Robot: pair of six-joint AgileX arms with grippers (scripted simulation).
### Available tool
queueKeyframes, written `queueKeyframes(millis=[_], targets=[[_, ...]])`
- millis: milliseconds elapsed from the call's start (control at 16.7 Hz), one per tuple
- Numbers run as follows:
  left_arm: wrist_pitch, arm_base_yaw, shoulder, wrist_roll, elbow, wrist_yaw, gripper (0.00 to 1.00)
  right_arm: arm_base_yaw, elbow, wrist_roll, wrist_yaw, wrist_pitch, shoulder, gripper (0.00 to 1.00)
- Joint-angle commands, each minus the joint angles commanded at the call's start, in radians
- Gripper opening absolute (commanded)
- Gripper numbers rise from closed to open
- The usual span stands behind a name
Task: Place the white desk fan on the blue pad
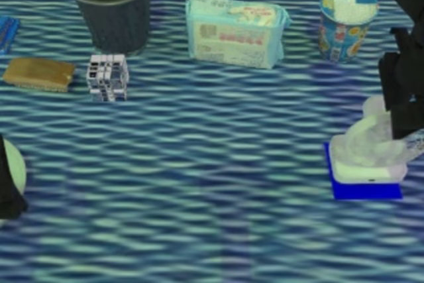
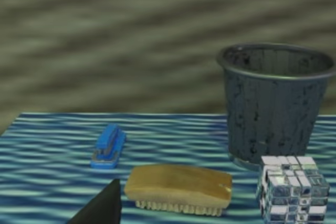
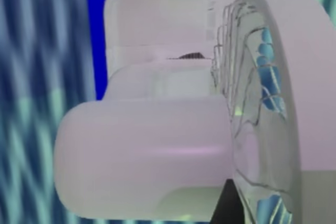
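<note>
the white desk fan (image 1: 368, 145) stands with its base on the blue pad (image 1: 366, 190), at about four o'clock on the table's right side. the right gripper (image 1: 404, 107) sits at the fan's head; i cannot tell whether it is clenched or released. the left gripper (image 1: 8, 180) is parked at nine o'clock, its state unclear too.

White desk fan (image 1: 368, 147) stands on blue pad (image 1: 366, 190).
</note>
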Motion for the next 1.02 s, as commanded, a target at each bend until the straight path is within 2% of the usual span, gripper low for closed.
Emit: queueKeyframes(millis=[120, 900, 1020], targets=[[0.0, 0.0, 0.0, 0.0, 0.0, 0.0, 1.0, 0.0, 0.0, 0.0, 0.0, 0.0, 0.0, 0.0], [0.0, 0.0, 0.0, 0.0, 0.0, 0.0, 1.0, 0.0, 0.0, 0.0, 0.0, 0.0, 0.0, 0.98], [0.0, 0.0, 0.0, 0.0, 0.0, 0.0, 1.0, 0.0, 0.0, 0.0, 0.0, 0.0, 0.0, 1.0]])
